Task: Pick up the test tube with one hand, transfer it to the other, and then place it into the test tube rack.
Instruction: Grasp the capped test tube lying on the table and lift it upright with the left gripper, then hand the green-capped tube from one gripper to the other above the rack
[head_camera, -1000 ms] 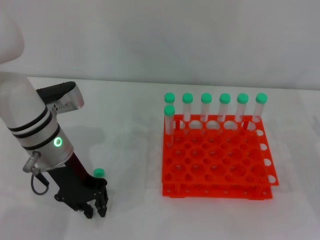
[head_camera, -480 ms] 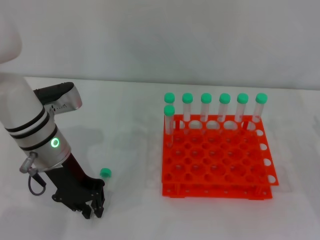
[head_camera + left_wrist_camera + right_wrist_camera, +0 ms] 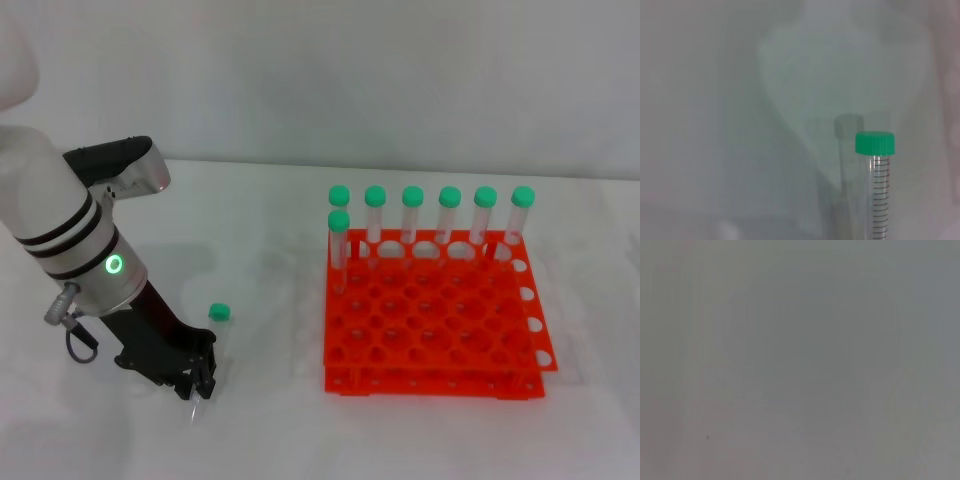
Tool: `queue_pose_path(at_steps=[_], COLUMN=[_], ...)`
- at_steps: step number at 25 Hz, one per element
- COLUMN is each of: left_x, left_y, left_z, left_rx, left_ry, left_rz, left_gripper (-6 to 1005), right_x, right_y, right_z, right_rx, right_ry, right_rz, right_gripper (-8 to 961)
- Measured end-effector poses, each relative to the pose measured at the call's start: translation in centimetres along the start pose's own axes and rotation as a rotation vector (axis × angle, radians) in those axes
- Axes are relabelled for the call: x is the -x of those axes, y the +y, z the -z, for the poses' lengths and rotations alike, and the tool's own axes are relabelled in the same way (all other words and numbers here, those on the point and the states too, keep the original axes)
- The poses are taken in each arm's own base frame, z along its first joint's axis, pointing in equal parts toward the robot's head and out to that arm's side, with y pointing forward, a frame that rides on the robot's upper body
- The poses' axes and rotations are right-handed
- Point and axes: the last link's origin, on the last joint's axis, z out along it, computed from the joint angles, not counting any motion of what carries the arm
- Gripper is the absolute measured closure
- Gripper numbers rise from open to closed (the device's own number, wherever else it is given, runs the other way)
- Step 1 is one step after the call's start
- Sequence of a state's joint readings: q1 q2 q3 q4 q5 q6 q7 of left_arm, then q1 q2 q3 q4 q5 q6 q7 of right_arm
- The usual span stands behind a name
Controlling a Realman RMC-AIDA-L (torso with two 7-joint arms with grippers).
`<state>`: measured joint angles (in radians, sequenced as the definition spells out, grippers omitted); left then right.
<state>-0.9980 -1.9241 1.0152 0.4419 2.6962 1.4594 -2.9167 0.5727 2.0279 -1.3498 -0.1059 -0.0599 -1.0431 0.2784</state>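
Note:
My left gripper (image 3: 198, 383), on the arm with the green ring light, is low over the white table at the front left, shut on the test tube (image 3: 220, 311). The tube's green cap sticks up and to the right of the fingers, and its clear body slants down through them. In the left wrist view the test tube (image 3: 875, 145) shows its green cap and graduated clear body against the table. The orange-red test tube rack (image 3: 440, 330) stands to the right, well apart from the gripper. The right gripper is out of view; its wrist view shows only a plain grey surface.
Several green-capped tubes (image 3: 412, 215) stand upright along the rack's back row, with one more (image 3: 339, 245) at its left side just in front. The white table (image 3: 270, 260) runs between the left arm and the rack.
The left gripper has moved slightly right and lifted. The tube's green cap has risen and swung up to the right, away from the table.

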Motion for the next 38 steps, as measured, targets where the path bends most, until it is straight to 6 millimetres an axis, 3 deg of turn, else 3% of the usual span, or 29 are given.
queue_pose_path(at_steps=[7,13,21,26,31,38], left_x=[-0.3,-1.5,-4.0,-4.8,-4.1,-1.2], left_y=[0.2,1.2,4.7,5.2,4.7,2.6], left_z=[-0.1,0.0,3.1,4.1,4.3,4.9], left_rx=[-0.001,-0.003,0.001,0.096,0.267,0.419], left_ry=[0.02,0.138,0.427,0.614,0.818,1.061], left_rz=[-0.041,-0.137,-0.335,-0.404,-0.454,-0.55], left_gripper=[809,808,808,807,807,807], right_x=[0.0,0.1,0.2,0.3,0.2,0.4], right_y=[0.0,0.1,0.2,0.1,-0.1,-0.3], right_z=[0.0,-0.2,-0.3,-0.3,-0.1,-0.2], right_rx=[0.0,0.003,0.005,0.001,-0.008,-0.011], right_ry=[0.0,-0.003,-0.006,-0.008,-0.008,-0.02], right_rz=[-0.001,-0.001,-0.001,-0.003,-0.006,-0.03], right_gripper=[85,85,85,85,85,85])
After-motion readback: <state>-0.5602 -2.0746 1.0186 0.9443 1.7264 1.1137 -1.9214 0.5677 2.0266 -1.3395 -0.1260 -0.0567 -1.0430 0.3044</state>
